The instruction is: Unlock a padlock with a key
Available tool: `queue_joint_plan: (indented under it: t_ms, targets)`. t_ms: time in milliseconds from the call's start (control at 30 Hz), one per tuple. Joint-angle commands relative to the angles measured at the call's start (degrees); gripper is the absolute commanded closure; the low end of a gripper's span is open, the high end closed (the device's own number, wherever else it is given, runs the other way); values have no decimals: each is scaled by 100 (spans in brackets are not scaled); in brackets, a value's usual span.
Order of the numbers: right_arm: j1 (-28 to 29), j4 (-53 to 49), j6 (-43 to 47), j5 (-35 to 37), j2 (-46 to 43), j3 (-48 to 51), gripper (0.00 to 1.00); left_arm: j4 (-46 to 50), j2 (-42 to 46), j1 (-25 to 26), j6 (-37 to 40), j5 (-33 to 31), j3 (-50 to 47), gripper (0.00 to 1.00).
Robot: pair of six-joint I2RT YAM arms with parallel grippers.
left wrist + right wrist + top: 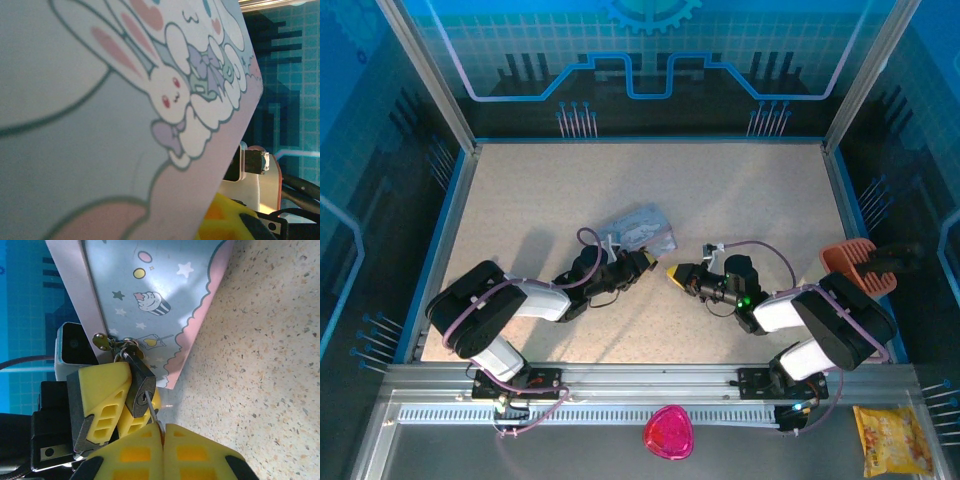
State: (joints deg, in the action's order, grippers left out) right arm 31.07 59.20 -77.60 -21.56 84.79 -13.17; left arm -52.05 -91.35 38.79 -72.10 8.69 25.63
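Since the key [154,413] has its tip at the keyhole of the padlock [140,385], I reckon we're mid-insertion. Right gripper [163,432] clenched on key; left gripper [125,407] clamps padlock, which hangs off the cartoon tin [160,290] hasp. Next: push key fully in, then twist w/o losing alignment.
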Motion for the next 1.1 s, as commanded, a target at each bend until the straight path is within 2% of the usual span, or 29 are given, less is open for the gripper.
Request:
queue_joint_plan:
  t_ms: [0, 467, 933, 1067]
  targets:
    - [11, 210, 21, -69, 115, 17, 100, -185, 195, 2, -36, 124, 144, 100]
    - [130, 659, -115, -37, 399, 11, 100, -211, 164, 6, -21, 124, 101, 100]
    - [198, -642, 372, 72, -410, -102, 100, -239, 142, 5, 5, 85, 102, 100]
    - [193, -690, 395, 35, -422, -152, 100, -230, 142, 4, 8, 114, 118, 100]
